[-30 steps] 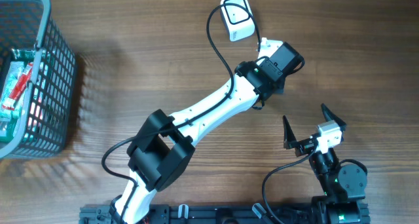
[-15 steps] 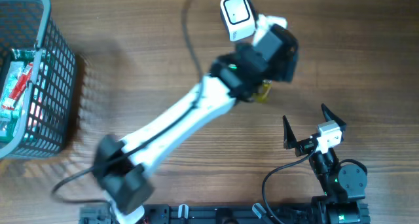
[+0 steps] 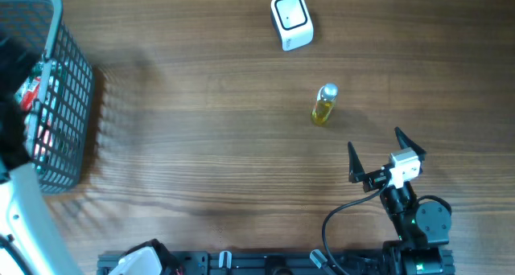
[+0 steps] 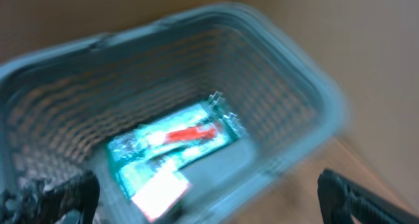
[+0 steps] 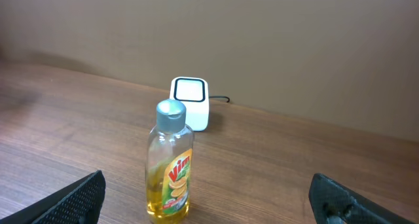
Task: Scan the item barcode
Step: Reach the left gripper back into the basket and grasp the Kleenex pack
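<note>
Standing upright on the wood-grain surface (image 3: 201, 146), the bottle (image 3: 324, 104) is small, clear plastic, round-bodied, with yellow liquid, a grey cap and a lemon-print label. It stands near the middle-right, free of both arms and touching nothing else. Behind it, well apart, is the scanner (image 3: 291, 20): a white rounded block with a dark-framed window on its face and a black cable (image 5: 222, 99) running off the back.

The right end effector (image 3: 374, 140) sits low at the near edge, pointed at the bottle, black fingers spread wide with nothing between them. Bottle and scanner line up in its wrist view with nothing in the way.

The left arm (image 3: 24, 219), a white link, comes up along the far-left edge to the basket (image 3: 68, 106). The left end effector (image 4: 208, 185) hangs over the basket with its fingers far apart at the bottom corners of the wrist view, holding nothing.

The basket is grey-blue plastic mesh with a smooth rounded rim, and inside lie shiny teal packets (image 4: 177, 142) with a red streak. That view is blurred, so print and count are unreadable.
</note>
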Controlling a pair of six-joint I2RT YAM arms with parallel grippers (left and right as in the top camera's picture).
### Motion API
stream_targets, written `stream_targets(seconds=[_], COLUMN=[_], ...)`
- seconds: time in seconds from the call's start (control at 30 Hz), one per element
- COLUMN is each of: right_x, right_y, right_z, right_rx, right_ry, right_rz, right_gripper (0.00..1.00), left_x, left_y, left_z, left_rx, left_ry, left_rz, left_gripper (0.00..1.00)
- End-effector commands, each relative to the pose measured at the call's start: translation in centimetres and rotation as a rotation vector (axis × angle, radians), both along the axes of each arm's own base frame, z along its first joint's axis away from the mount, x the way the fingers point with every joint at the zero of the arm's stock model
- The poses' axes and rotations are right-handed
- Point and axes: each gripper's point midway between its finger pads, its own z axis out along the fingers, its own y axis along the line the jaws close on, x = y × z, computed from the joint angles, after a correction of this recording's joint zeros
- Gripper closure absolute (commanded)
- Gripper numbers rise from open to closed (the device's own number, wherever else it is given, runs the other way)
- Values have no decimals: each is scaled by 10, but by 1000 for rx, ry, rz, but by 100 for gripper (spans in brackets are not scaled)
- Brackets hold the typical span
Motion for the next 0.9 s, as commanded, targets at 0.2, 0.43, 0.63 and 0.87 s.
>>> stream_targets(seconds=[0.2, 0.43, 0.63, 0.87], right_x=[0, 0, 0, 0], right_y=[-1, -1, -1, -1], right_z=[1, 1, 1, 1], right_rx=[5, 5, 5, 5], right_ry=[-6, -5, -6, -6], right_rz=[-6, -6, -6, -6], right_gripper=[0, 0, 0, 0], left_x=[-34, -16, -11, 18], left_y=[76, 68, 65, 63], left_z=[-136, -218, -256, -265], left_rx=[-443, -576, -591, -555], left_ry=[306, 544, 565, 479], left_rz=[132, -130, -200, -331], left_gripper=[0, 0, 0, 0])
